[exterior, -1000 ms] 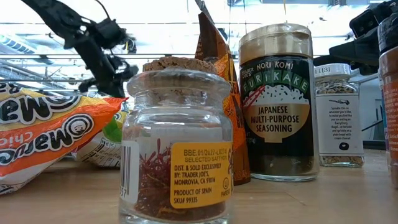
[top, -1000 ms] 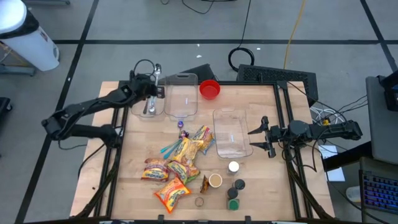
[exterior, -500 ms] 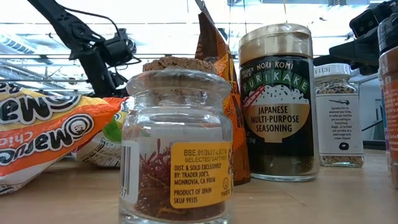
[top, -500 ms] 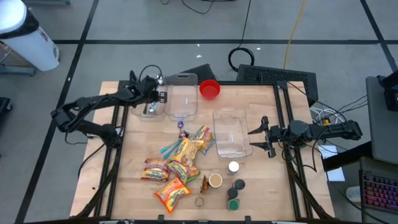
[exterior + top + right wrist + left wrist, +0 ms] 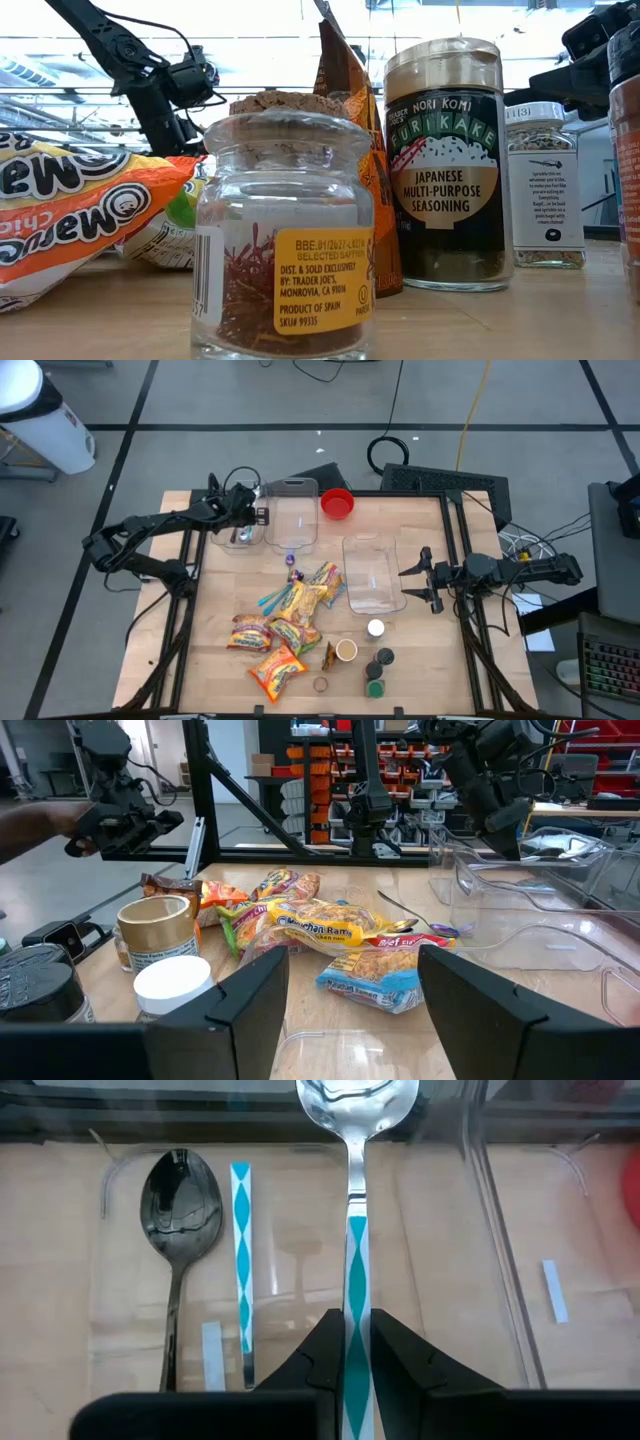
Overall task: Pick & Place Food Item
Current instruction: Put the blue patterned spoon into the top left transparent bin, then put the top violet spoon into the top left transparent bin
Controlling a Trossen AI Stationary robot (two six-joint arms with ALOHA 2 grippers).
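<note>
Spoon in the pinch, over the clear tray!
The left gripper has its fingers clamped on the handle of a spoon. The handle is patterned with teal-and-white diamonds, and the shiny silver bowl points straight ahead of the fingertips, held level. Just below and to one side of the gripper sits a shallow clear tray. In it a second, dark spoon lies flat, and a loose teal-diamond handle lies parallel beside it. The food, a heap of bright noodle packets, lies well apart from this gripper, closer to the table's middle.
</note>
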